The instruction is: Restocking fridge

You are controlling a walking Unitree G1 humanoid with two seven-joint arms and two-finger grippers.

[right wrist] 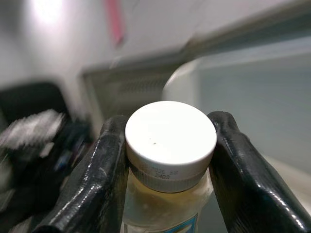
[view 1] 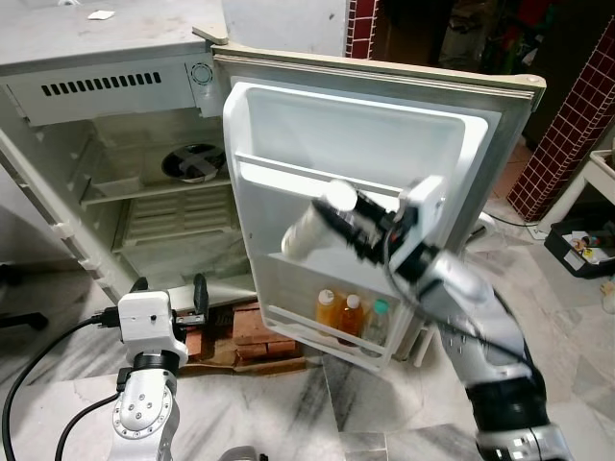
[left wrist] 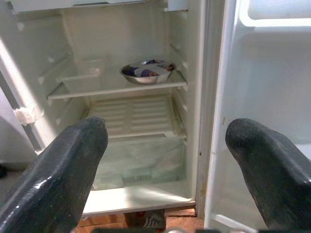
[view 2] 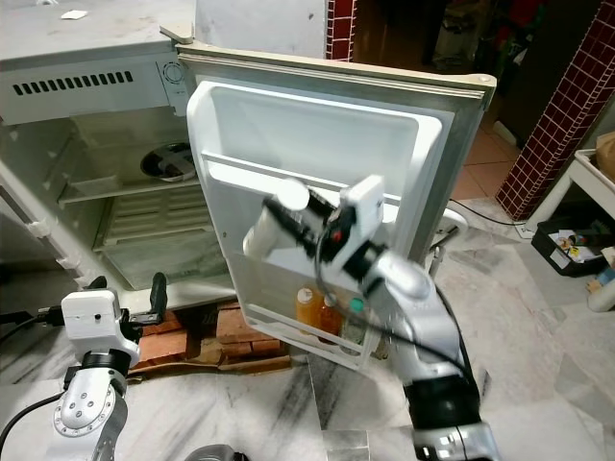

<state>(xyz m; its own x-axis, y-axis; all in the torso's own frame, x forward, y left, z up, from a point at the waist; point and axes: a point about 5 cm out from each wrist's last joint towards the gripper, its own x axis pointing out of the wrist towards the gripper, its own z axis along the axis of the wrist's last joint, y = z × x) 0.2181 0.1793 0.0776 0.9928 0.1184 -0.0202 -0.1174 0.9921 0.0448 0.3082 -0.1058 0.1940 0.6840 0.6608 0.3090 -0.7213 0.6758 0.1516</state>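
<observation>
My right gripper [view 1: 348, 213] is shut on a pale bottle [view 1: 309, 229] with a white cap [right wrist: 170, 131], its fingers [right wrist: 104, 170] clamped just below the cap. The bottle hangs tilted in front of the open fridge door [view 1: 384, 134], above the door's bottom shelf [view 1: 317, 331]. Two orange bottles [view 1: 330, 309] and a green-capped clear bottle [view 1: 377, 322] stand in that shelf. My left gripper [view 1: 170, 288] is open and low in front of the fridge's main compartment [left wrist: 136, 121], with nothing between its fingers [left wrist: 63, 170].
A steel bowl [left wrist: 146, 71] sits on the fridge's upper inner shelf. Bricks [view 1: 255, 331] prop the fridge off the marble floor. A black cable [view 1: 38, 355] trails at the left. A black crate [view 1: 581, 245] and a red-tiled pillar [view 1: 577, 106] stand at the right.
</observation>
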